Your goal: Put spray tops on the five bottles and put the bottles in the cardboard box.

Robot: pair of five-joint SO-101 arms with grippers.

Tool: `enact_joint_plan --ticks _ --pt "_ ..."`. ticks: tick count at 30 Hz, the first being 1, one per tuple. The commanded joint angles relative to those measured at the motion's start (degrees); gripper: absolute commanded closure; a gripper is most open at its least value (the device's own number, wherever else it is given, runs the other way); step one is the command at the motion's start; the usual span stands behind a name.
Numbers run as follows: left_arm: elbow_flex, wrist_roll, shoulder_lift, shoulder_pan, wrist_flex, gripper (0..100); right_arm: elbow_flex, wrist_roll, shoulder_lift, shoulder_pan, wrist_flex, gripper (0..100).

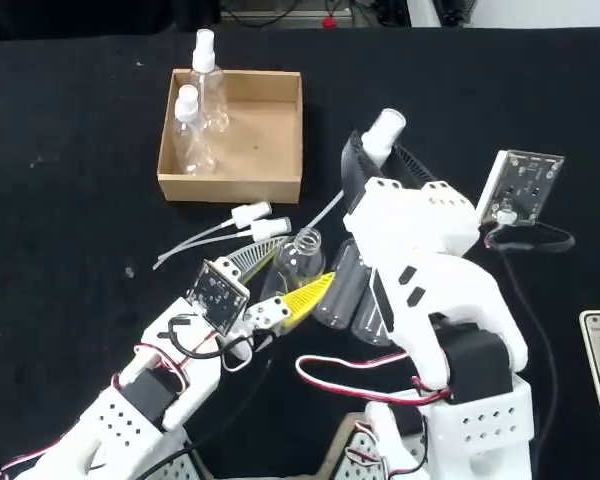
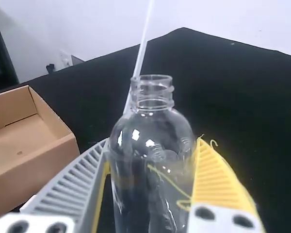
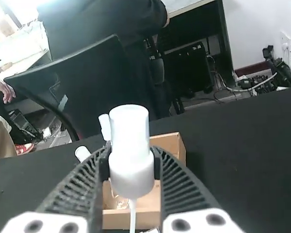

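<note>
Left gripper [image 1: 298, 272] is clamping the open bottle [image 2: 150, 141] between its grey and yellow fingers, neck pointing up, no top on. Two more uncapped bottles [image 1: 342, 288] are lying just beside it under the right arm. Two loose spray tops [image 1: 252, 213] are lying between the held bottle and the cardboard box [image 1: 280, 186]. Right gripper [image 3: 131, 154] is pinching a spray top [image 3: 130, 141] above, with its tube [image 2: 141, 48] hanging down at the held bottle's neck; can't tell if it's inside. Two capped bottles [image 1: 195, 140] are sitting in the box.
</note>
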Motion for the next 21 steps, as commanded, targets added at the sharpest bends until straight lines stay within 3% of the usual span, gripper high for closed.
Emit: enact_joint_plan --ticks 1,9,21 --pt "-0.75 0.0 -0.62 0.48 -0.97 78 -2.33 -0.26 -1.54 -0.62 -1.49 98.6" --pt "-0.75 0.0 -0.62 0.48 -0.88 78 -9.89 -0.53 -1.54 4.31 -0.26 98.6" --pt "-0.75 0.0 -0.62 0.48 -0.88 78 -12.09 -0.7 -1.54 4.22 5.54 98.6"
